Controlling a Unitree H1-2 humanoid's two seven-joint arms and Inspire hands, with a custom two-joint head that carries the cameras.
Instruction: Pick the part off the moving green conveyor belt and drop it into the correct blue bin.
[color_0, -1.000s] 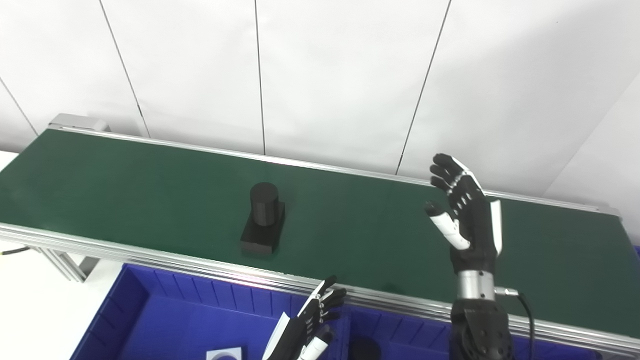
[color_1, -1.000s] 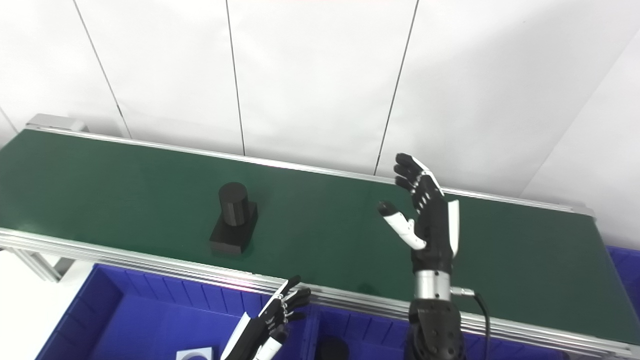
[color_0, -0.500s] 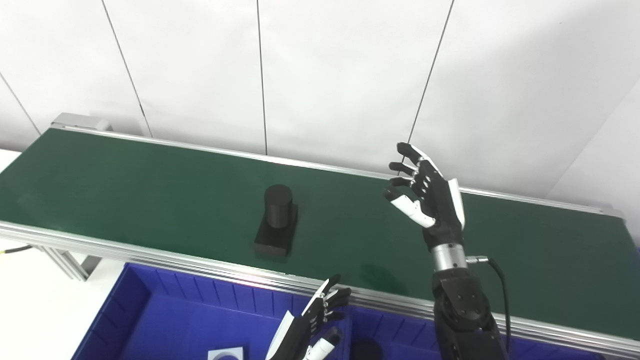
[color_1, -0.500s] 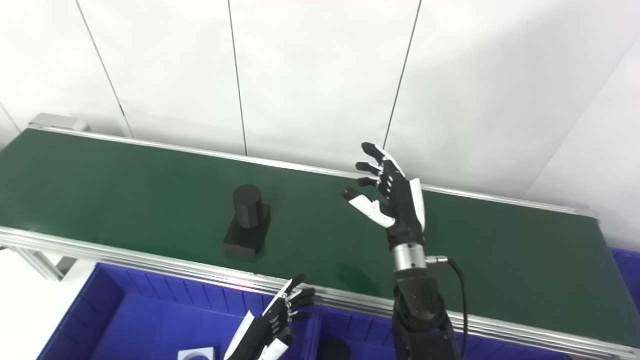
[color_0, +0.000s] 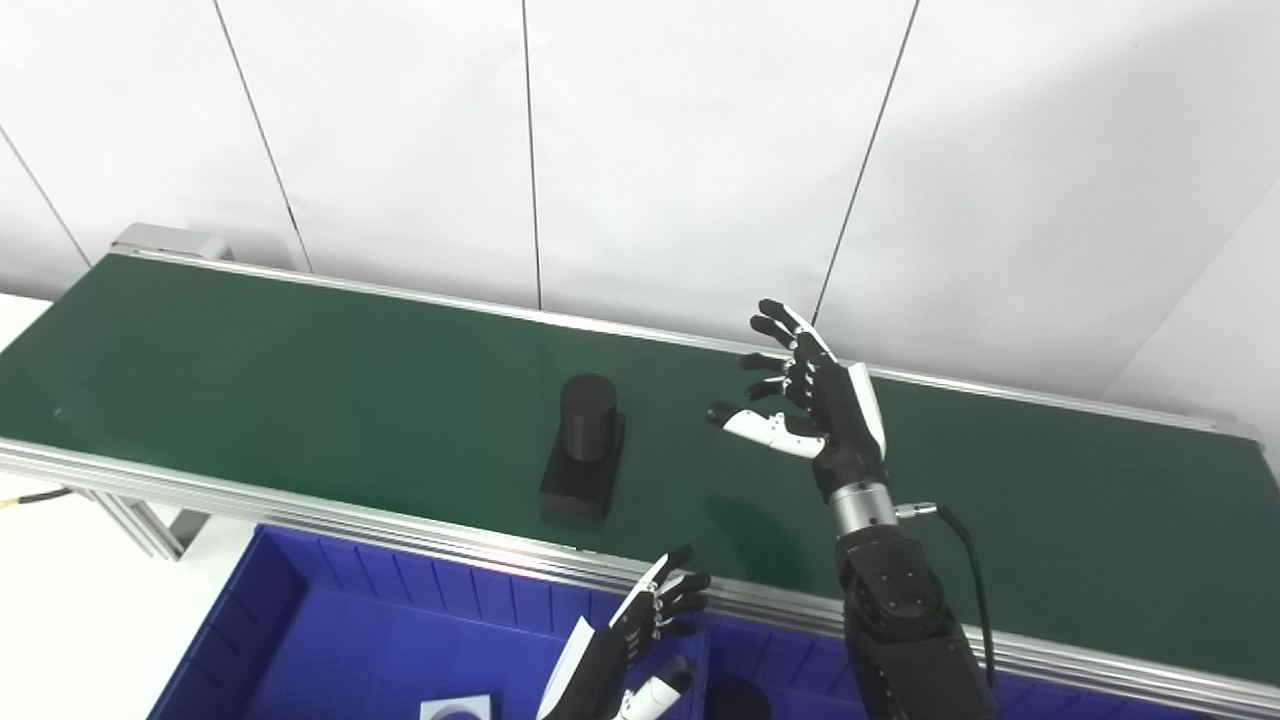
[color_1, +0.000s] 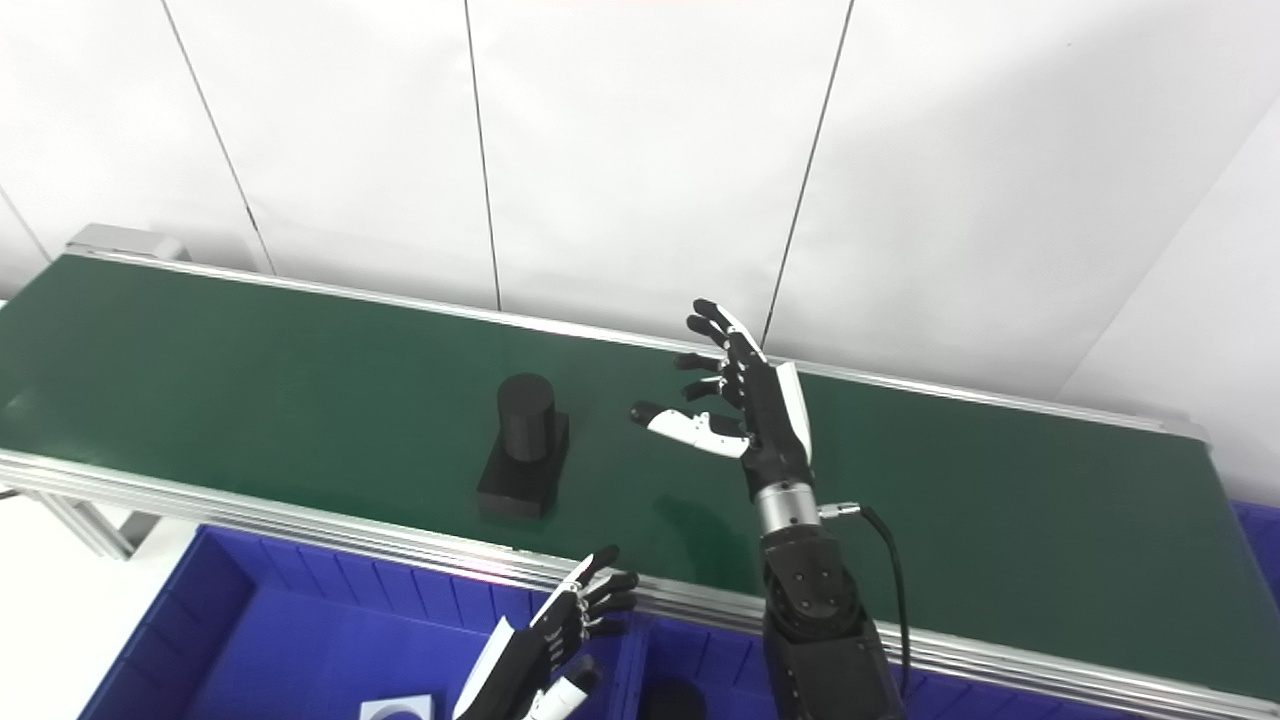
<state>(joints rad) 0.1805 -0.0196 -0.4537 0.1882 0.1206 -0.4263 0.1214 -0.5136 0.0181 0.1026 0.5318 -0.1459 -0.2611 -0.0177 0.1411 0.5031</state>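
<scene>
1. Left eye view: right hand (color_0: 815, 405), fingers spread and holding nothing, hangs over the green conveyor belt (color_0: 300, 370) at frame centre-right. The black part (color_0: 585, 445), a cylinder on a square base, stands upright on the belt just left of centre, apart from the thumb.
2. Right eye view: left hand (color_1: 545, 640), fingers apart and empty, sits at the bottom centre above the left blue bin (color_1: 250, 640); a second blue bin (color_1: 700, 660) lies beside it.
3. Risk, as I judge it: the belt carries the part, so a late or high closing could knock the tall cylinder over instead of gripping it.
</scene>
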